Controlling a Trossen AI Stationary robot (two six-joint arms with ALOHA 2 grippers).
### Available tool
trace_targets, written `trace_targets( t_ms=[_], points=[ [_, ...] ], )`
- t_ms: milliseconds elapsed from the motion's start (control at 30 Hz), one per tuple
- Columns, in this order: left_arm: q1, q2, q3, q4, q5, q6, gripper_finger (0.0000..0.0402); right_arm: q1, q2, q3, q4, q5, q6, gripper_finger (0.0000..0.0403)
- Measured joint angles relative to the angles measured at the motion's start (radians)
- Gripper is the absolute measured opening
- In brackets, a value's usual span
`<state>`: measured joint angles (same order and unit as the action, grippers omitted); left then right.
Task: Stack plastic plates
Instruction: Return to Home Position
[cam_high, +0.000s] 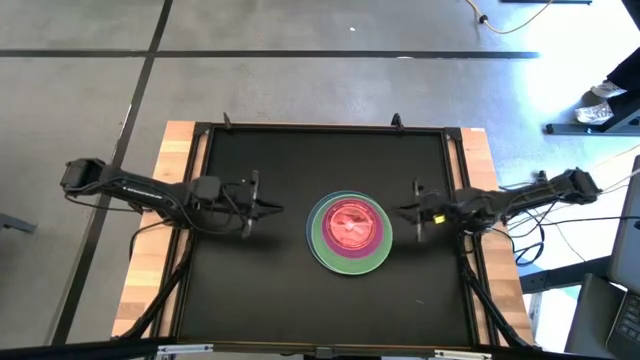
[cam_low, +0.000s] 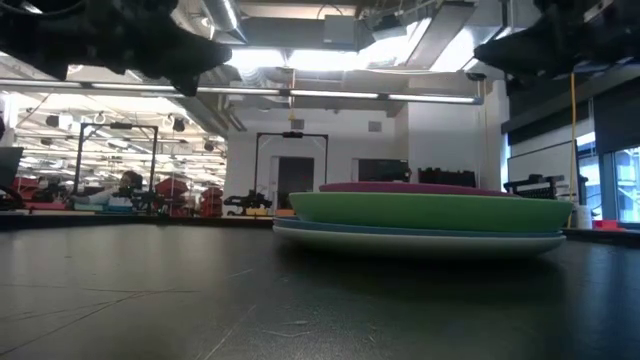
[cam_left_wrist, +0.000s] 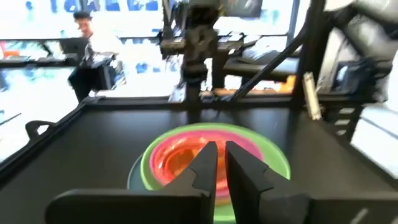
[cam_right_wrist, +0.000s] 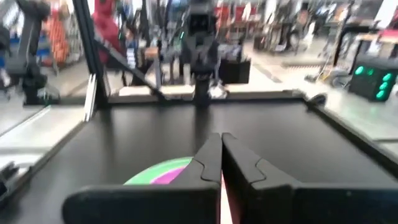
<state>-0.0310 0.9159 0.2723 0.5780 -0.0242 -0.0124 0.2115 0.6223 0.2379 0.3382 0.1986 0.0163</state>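
Observation:
A stack of plastic plates (cam_high: 349, 231) rests on the black table a little right of its middle: a blue-grey plate at the bottom (cam_low: 420, 240), a light green one (cam_low: 430, 212) on it, a purple one (cam_high: 372, 244), then translucent pink-red small plates on top (cam_high: 348, 221). The left wrist view shows the stack's green rim (cam_left_wrist: 273, 155) and pink-red top. My left gripper (cam_high: 278, 209) hovers left of the stack, shut (cam_left_wrist: 222, 163). My right gripper (cam_high: 400, 211) hovers right of it, shut (cam_right_wrist: 221, 155). Both are above the table and hold nothing.
The black mat (cam_high: 260, 290) has a raised frame (cam_high: 320, 128) along its edges, with wooden table edges (cam_high: 150, 250) outside. Bare mat lies all around the stack. A person (cam_left_wrist: 87, 37) shows in the room beyond.

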Motion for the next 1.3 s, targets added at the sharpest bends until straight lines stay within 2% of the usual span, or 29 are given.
trace_targets(
  t_ms=[133,267,533,800,1067,1300],
  points=[
    [0.025,-0.077,-0.042,-0.001,0.031,-0.001,0.001,-0.023,-0.144,-0.068,0.006,0.0,0.002,0.0005],
    [0.043,-0.173,-0.115,0.003,0.016,-0.019,0.0001,-0.05,-0.272,-0.124,0.002,0.001,0.024,0.0005],
    [0.072,-0.368,-0.256,0.009,-0.014,-0.084,0.0003,-0.056,-0.437,-0.194,-0.004,0.002,0.031,0.0005],
    [0.083,-0.526,-0.264,-0.12,-0.012,-0.092,0.0004,-0.055,-0.512,-0.231,-0.045,0.045,0.04,0.0005],
    [0.096,-0.684,-0.264,-0.323,-0.016,-0.118,0.0004,-0.055,-0.544,-0.231,-0.068,0.052,0.039,0.0005],
    [0.118,-0.856,-0.264,-0.449,-0.021,-0.125,0.0004,-0.055,-0.611,-0.231,-0.169,0.062,0.04,0.0005]
  ],
)
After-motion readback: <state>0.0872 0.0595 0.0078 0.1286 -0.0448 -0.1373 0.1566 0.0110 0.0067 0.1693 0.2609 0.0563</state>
